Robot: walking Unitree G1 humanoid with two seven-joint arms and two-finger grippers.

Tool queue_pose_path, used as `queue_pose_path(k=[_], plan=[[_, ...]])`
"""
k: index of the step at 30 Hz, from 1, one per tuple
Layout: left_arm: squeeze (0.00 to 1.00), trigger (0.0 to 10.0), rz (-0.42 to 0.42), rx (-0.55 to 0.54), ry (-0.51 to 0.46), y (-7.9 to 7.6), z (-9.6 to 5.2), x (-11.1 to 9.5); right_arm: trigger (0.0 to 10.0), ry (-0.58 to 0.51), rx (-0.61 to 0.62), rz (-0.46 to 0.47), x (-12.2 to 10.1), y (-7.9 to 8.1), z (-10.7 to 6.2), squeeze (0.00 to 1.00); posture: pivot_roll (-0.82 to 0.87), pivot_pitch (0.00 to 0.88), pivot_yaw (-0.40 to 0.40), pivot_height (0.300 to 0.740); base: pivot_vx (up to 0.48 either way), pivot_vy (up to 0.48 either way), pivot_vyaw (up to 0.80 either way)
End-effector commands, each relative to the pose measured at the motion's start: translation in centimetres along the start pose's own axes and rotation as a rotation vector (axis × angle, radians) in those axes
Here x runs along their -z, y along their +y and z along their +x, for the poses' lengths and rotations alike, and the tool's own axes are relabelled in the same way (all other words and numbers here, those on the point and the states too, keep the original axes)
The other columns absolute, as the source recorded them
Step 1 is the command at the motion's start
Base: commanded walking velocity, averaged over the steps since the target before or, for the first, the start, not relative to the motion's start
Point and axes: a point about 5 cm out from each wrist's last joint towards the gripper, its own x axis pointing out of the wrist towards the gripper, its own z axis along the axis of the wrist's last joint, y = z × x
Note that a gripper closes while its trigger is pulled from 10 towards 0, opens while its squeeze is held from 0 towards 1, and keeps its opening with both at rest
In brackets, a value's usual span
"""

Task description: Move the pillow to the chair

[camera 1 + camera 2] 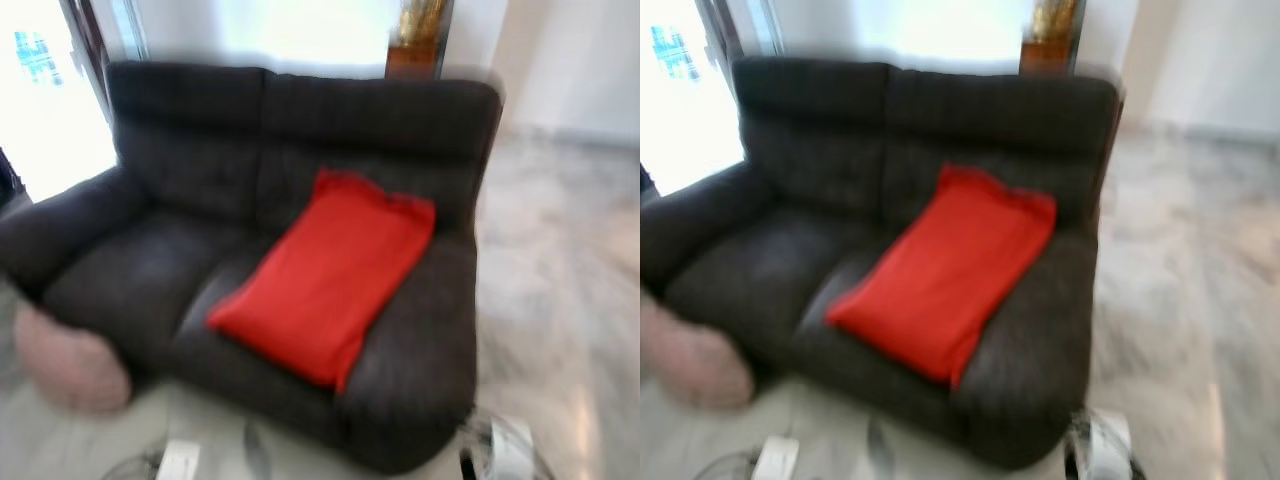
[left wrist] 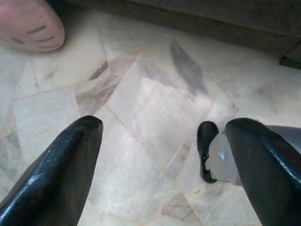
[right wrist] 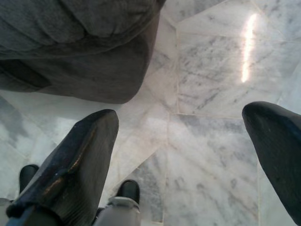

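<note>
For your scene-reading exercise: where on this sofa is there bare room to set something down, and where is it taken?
Free: the sofa's left seat, between the left armrest and the red pillow. Taken: the right seat, where the pillow leans against the backrest. A pink cushion sits on the floor by the left corner.

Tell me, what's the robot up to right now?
Both grippers open, hanging over the marble floor. Red pillow lies untouched on the dark sofa. Pink cushion on the floor by the sofa's corner.

Red pillow [image 1: 325,275]: smooth matt cloth. Dark sofa [image 1: 200,180]: soft matt fabric, tufted. Floor [image 2: 150,113]: polished veined marble, glossy. Gripper fingers [image 3: 75,165]: black, slight sheen.
</note>
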Motion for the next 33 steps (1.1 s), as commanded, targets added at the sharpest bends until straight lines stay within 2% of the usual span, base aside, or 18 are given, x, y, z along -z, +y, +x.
queue_pose_path(k=[1,5,8,9,10,11,14,16,20,23,24,26,33], plan=[[0.00,10.0,0.043,0.024,-0.017,-0.1,0.4,-1.3,10.0,-0.025,-0.003,0.004,-0.7,-0.2,0.1,0.00,0.02,0.000,-0.008,0.740,0.000,0.000,0.00],[0.00,10.0,0.066,0.043,-0.030,-0.5,0.8,-2.3,10.0,-0.033,-0.010,-0.020,-0.5,-0.7,0.0,0.00,0.00,0.000,-0.014,0.740,0.000,0.000,0.00],[0.00,10.0,0.067,0.052,-0.048,-0.9,1.0,-3.1,10.0,-0.017,0.031,-0.004,0.4,-2.4,-0.2,0.00,-0.02,0.000,-0.022,0.740,0.000,0.000,0.00],[0.00,10.0,0.067,0.052,-0.048,-0.9,1.0,-3.1,10.0,-0.017,0.031,-0.004,0.4,-2.4,-0.2,0.00,-0.02,0.000,-0.022,0.740,0.000,0.000,0.00],[0.00,10.0,0.066,0.056,-0.054,-1.2,1.1,-3.3,10.0,0.041,0.085,-0.005,1.8,-4.1,-0.7,0.00,-0.02,0.000,-0.028,0.740,0.000,0.000,0.00],[0.00,10.0,0.066,0.059,-0.057,-1.3,1.1,-3.4,10.0,0.075,0.114,-0.007,2.5,-5.0,-0.9,0.00,-0.02,0.000,-0.030,0.740,0.000,0.000,0.00],[0.00,10.0,0.062,0.064,-0.062,-1.6,1.1,-3.4,10.0,0.151,0.158,0.003,4.4,-6.5,-1.7,0.00,-0.02,0.000,-0.035,0.740,0.000,0.000,0.00],[0.00,10.0,0.059,0.065,-0.059,-1.7,1.0,-3.1,10.0,0.190,0.176,0.016,5.5,-6.9,-2.2,0.00,-0.02,0.000,-0.034,0.740,0.000,0.000,0.00],[0.00,10.0,0.056,0.063,-0.055,-1.7,0.8,-2.6,10.0,0.209,0.161,0.032,6.6,-6.7,-2.6,0.00,-0.01,0.000,-0.030,0.740,0.000,0.000,0.00],[0.00,10.0,0.050,0.050,-0.054,-1.5,0.7,-2.2,10.0,0.182,0.118,0.047,6.7,-5.4,-2.6,0.00,0.00,0.000,-0.021,0.740,0.000,0.000,0.00],[0.00,10.0,0.050,0.050,-0.054,-1.5,0.7,-2.2,10.0,0.182,0.118,0.047,6.7,-5.4,-2.6,0.00,0.00,0.000,-0.021,0.740,0.000,0.000,0.00],[0.00,10.0,0.040,0.035,-0.049,-1.2,0.5,-1.7,10.0,0.188,0.066,0.038,6.7,-3.6,-2.4,0.00,0.02,0.000,-0.012,0.740,0.000,0.000,0.00],[0.00,10.0,0.049,0.039,-0.035,-1.1,0.3,-1.1,10.0,0.177,0.048,0.067,6.4,-2.5,-2.2,0.00,0.00,0.000,-0.001,0.740,0.000,0.000,0.00]])
